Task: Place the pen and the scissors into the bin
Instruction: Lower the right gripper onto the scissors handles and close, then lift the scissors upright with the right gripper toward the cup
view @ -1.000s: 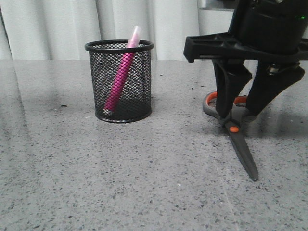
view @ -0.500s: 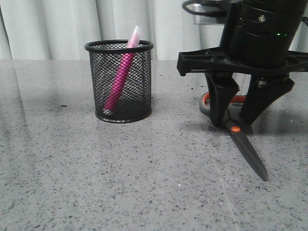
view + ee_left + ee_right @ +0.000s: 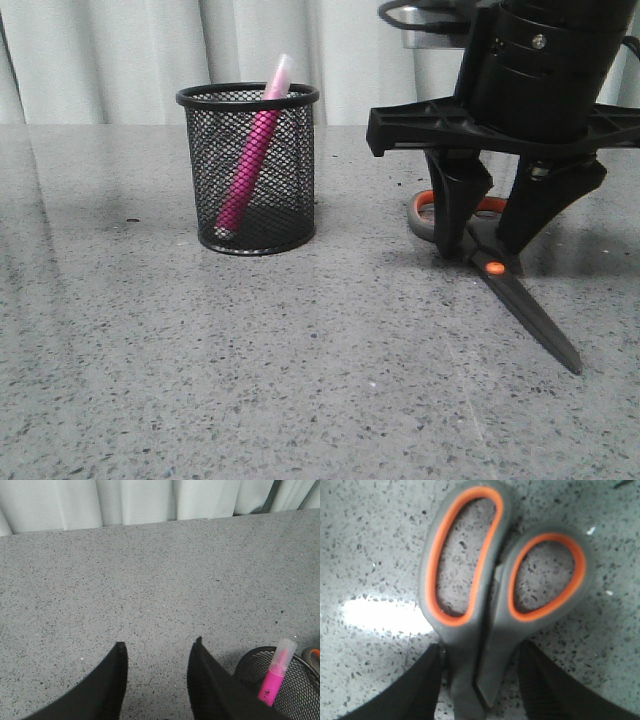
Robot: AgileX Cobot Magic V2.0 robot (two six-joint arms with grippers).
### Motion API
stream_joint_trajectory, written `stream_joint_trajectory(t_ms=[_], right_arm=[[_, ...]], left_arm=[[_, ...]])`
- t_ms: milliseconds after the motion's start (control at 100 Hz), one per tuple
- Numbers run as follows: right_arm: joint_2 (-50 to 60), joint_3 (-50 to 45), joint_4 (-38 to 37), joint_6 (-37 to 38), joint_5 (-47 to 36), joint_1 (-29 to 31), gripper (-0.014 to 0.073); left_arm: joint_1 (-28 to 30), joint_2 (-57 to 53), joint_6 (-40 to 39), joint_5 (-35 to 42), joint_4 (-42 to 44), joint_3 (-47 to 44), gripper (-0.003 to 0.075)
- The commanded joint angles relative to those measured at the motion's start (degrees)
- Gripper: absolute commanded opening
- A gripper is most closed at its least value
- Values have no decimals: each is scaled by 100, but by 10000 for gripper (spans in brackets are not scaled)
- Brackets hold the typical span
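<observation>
Right now my right tool [image 3: 485,240] straddles the scissors [image 3: 500,285] at the neck below the handles, at the frame's right on the desk [image 3: 300,380], fingers on either side; whether they pinch yet I cannot tell. If my hold sits off-centre, the long blades could swing and snag the rim of the bin [image 3: 248,168], upper left, where the pen [image 3: 250,165] leans.

Lab-like setup: speckled grey tabletop [image 3: 200,350], pale curtain [image 3: 120,60] backdrop.

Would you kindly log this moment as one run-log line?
pen: in bin | scissors: on table, between right gripper fingers | left gripper: open, empty
</observation>
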State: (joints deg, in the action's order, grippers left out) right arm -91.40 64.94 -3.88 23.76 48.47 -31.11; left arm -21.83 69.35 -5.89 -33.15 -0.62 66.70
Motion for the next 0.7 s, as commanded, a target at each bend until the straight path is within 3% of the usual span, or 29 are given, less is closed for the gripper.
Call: stream_joint_trajectory(t_ms=[0,130,400,690], right_arm=[[138,140,-85,27,-109,16,323],[138,140,-85,27,-72,16,268],[138,140,-141,-120,87,16,-72],[435,129,-385,-172,-33,2,-72]], left_arm=[[14,-159,-20,402,-8,158,263],[14,-159,-20,402,-8,158,263],[14,-159,-20,402,-8,158,263],[14,-159,-20,406,-8,158,263]])
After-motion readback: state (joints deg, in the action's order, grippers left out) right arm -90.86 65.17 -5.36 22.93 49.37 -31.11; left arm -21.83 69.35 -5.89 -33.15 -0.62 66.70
